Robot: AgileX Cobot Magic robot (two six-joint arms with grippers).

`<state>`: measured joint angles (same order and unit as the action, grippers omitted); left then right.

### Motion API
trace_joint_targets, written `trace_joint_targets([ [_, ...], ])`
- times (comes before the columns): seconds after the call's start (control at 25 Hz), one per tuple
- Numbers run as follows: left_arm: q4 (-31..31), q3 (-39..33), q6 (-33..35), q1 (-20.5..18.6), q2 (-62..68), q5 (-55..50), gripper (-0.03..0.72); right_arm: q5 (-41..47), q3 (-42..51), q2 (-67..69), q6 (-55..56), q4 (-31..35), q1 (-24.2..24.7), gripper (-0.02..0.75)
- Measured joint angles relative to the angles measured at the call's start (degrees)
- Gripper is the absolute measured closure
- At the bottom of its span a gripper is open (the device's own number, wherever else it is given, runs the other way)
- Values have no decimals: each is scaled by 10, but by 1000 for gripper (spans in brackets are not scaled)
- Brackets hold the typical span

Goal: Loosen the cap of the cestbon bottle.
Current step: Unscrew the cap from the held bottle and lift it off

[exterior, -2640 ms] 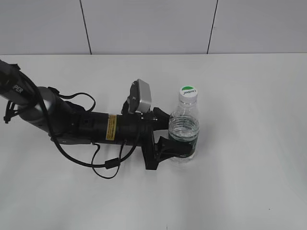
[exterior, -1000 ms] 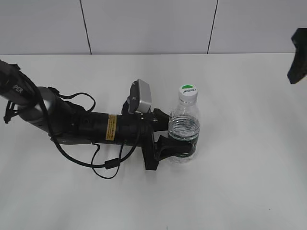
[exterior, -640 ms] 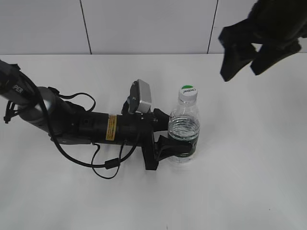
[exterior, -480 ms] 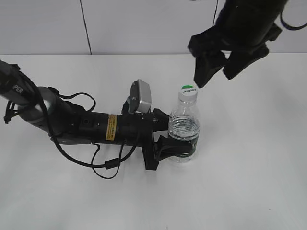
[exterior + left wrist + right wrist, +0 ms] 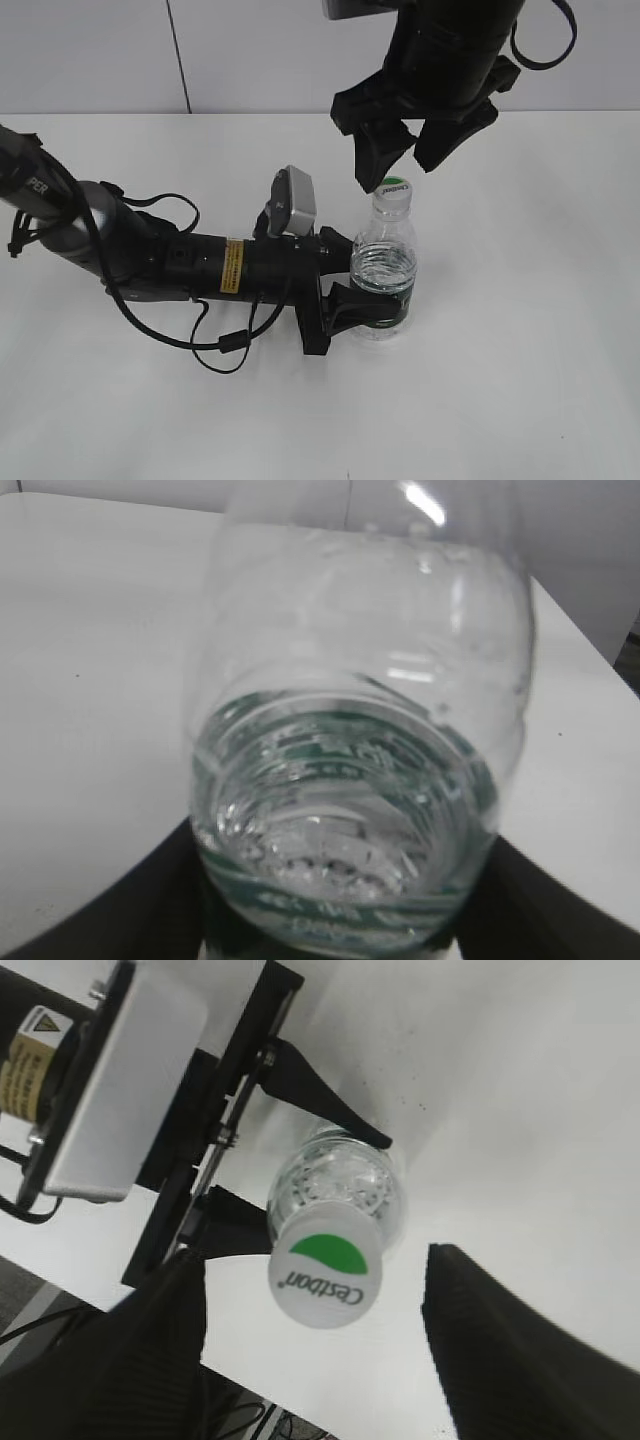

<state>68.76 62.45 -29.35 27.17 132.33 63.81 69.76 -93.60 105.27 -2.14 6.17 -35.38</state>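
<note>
While seemingly untouched, cap [image 5: 325, 1270] betw. right claw [image 5: 315, 1340] fingers [image 5: 500, 1350]

Light is bright, even and diffuse across all 3 views, leaving the white table [image 5: 520, 380] nearly shadowless in the exterior view, with only a faint soft shade beside the cestbon bottle [image 5: 384, 275]. That view is sharp throughout. The left wrist view is soft and blurred: the bottle [image 5: 350, 750] fills the picture too close to focus, with white glare streaks near its top. In the right wrist view the cap [image 5: 326, 1268] is crisp, while the dark gripper fingers [image 5: 505, 1345] at the lower edges are blurred.
</note>
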Motion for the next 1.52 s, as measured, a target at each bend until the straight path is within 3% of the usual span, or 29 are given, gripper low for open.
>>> trace_joint_targets([
  [0.44,0,0,0,0,0,-1,266,0,1,36,2,-4,0,265],
  [0.72,0,1,0,0,0,-3,266,0,1,36,0,-1,0,437],
  [0.88,0,2,0,1,0,-5,266,0,1,36,-46,-1,0,437],
  [1.08,0,2,0,1,0,-5,266,0,1,36,-272,2,0,437],
  [1.32,0,2,0,1,0,-6,266,1,0,34,-660,5,0,439],
  [1.52,-3,2,-1,1,0,-6,266,2,-1,33,-879,6,0,441],
])
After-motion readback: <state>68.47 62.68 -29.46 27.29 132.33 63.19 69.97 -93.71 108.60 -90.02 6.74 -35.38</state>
